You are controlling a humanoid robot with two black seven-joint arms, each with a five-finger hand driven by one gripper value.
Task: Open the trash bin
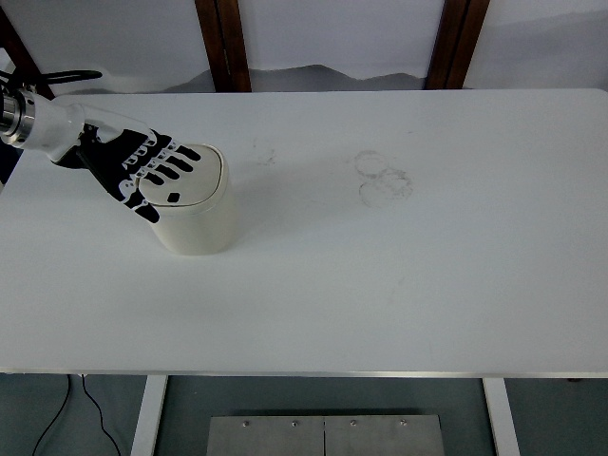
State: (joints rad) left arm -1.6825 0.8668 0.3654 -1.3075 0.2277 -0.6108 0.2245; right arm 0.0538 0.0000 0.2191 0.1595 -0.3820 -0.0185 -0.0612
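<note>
The left hand [142,171] reaches in with its fingers spread wide and flat, holding nothing, laid over the top of the trash bin [195,214]. The bin stands directly under and just right of the palm, its lid [201,180] lying shut. Opening looks barely begun: the press on the lid is still to come.

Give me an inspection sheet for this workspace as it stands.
Surface: white table, faint ring smudges right of centre.
Job's things: cream trash bin upright, lid down.
Clutter: nothing seen.
Hands: left hand flat over the lid, fingers spread, holding nothing; right hand not in view.
Cables: black cable hanging below the table edge.
Surroundings: two wooden posts behind the table; metal base underneath.
</note>
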